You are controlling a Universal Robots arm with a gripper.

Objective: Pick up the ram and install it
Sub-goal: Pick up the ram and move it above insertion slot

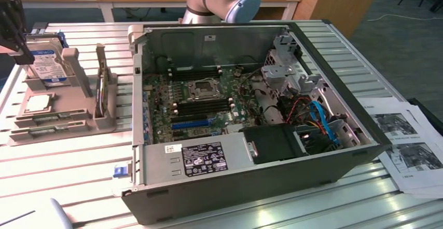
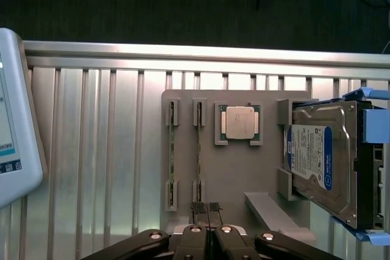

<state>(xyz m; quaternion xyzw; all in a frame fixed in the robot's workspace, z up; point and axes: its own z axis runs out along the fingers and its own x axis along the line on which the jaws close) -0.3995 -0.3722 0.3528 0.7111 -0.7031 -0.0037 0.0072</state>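
My gripper point(image 2: 206, 208) is pinched fully shut with nothing in it, hovering at one edge of the grey holder point(image 2: 237, 181). The ram point(image 2: 198, 150) stands on edge in its slot just beyond my fingertips, with a second stick point(image 2: 172, 150) close beside it. Past that lies open ribbed table point(image 2: 91, 150)

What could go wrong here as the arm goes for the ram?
1. The jaws are shut above the holder; lowered like that, they could press onto the ram instead of straddling it.
2. A second stick stands close beside it, so opened jaws might knock it.
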